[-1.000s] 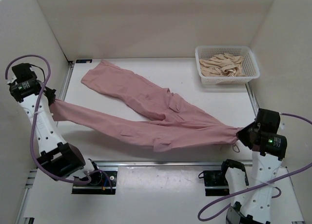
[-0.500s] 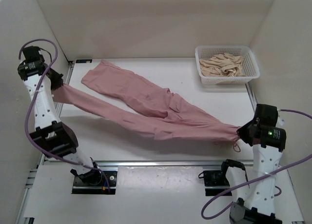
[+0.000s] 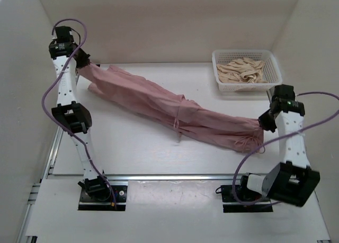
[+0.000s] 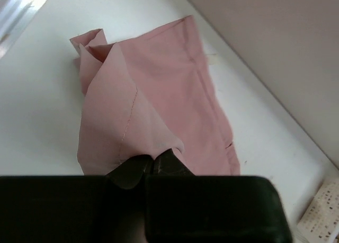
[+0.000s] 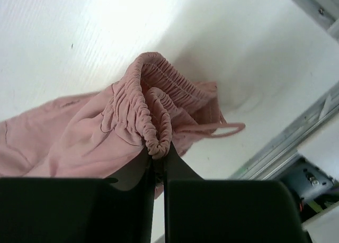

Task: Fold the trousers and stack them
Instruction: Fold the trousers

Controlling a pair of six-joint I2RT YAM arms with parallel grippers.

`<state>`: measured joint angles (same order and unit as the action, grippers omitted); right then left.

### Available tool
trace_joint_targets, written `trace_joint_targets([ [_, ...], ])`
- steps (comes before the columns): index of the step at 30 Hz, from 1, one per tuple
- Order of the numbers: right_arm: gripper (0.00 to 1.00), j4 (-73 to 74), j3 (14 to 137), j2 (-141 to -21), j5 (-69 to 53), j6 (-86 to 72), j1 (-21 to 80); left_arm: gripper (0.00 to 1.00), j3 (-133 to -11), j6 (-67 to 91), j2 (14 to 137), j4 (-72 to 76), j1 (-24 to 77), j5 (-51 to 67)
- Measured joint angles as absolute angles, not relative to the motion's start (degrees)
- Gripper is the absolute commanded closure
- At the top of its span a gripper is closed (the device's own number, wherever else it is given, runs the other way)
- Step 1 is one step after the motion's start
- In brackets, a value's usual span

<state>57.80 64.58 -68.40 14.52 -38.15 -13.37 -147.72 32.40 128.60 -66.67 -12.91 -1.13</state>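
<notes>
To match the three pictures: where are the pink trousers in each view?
Top external: pink trousers stretched diagonally across the middle, left rear to right.
Left wrist: centre, held in the left gripper.
Right wrist: lower left, gathered band pinched by the right gripper.
Shared landmark: the white table.

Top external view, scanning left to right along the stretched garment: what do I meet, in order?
From the left: left pincer, shut on one end of the cloth → trousers, stretched out between both arms → right pincer, shut on the gathered end.
</notes>
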Motion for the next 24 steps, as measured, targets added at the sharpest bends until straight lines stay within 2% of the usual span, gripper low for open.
trace_joint_targets([
  [1,0.96,56.5,65.2,-70.8,15.1,-37.9,-13.4,0.90,-149.4,32.7,130.7,-65.4,-12.3,-0.3],
  [2,0.66,55.2,65.8,-73.1,15.4,-37.4,-13.4,0.90,-150.5,33.1,132.5,-64.2,-11.9,0.6],
  [3,0.39,54.2,66.8,-75.9,15.4,-36.8,-13.5,0.74,-152.1,33.6,134.7,-62.9,-11.5,1.6],
  [4,0.15,53.6,68.1,-78.6,15.5,-36.6,-13.7,0.30,-154.0,34.0,137.0,-61.8,-11.2,2.8],
  [5,0.05,52.9,70.0,-81.8,15.4,-35.7,-13.9,0.10,-156.2,34.2,139.6,-60.5,-11.0,4.1],
  [6,0.00,52.3,72.2,-84.9,15.2,-34.9,-14.2,0.00,-157.6,34.7,141.6,-59.1,-10.8,5.3],
  [9,0.00,50.4,76.9,-90.7,14.8,-33.4,-14.5,0.00,-155.8,35.3,143.7,-57.0,-10.7,6.7],
  [14,0.00,50.4,76.2,-88.0,15.0,-32.6,-14.8,0.00,-150.3,33.4,141.5,-56.2,-11.2,6.2],
  [15,0.00,50.5,75.6,-86.6,15.1,-32.6,-15.0,0.13,-149.1,33.1,140.4,-56.0,-11.6,6.1],
  [17,0.00,50.6,74.4,-83.6,15.1,-32.4,-15.8,0.53,-146.1,32.8,137.4,-55.6,-12.6,5.9],
  [18,0.00,50.8,74.0,-82.1,15.0,-32.4,-16.3,0.68,-144.3,32.6,135.5,-55.1,-13.2,5.8],
  [19,0.00,50.7,73.3,-80.4,15.0,-32.4,-16.9,0.80,-141.9,31.8,133.3,-54.8,-14.0,5.6],
  [20,0.00,50.7,72.3,-78.6,14.6,-32.3,-17.6,0.85,-139.7,31.0,131.0,-54.7,-14.7,5.3],
  [21,0.00,50.9,71.2,-76.9,14.0,-32.3,-18.3,0.83,-137.5,30.4,128.9,-54.5,-15.4,5.0],
  [22,0.00,51.0,70.1,-75.4,13.0,-32.4,-18.9,0.66,-135.5,30.0,127.2,-54.1,-16.0,4.6],
  [23,0.00,50.6,67.9,-73.4,11.4,-32.6,-19.6,0.08,-133.8,29.6,125.8,-53.9,-16.6,4.3],
  [24,0.00,50.9,66.1,-72.0,10.2,-32.6,-20.2,0.00,-132.6,28.9,125.1,-53.9,-17.0,4.3],
])
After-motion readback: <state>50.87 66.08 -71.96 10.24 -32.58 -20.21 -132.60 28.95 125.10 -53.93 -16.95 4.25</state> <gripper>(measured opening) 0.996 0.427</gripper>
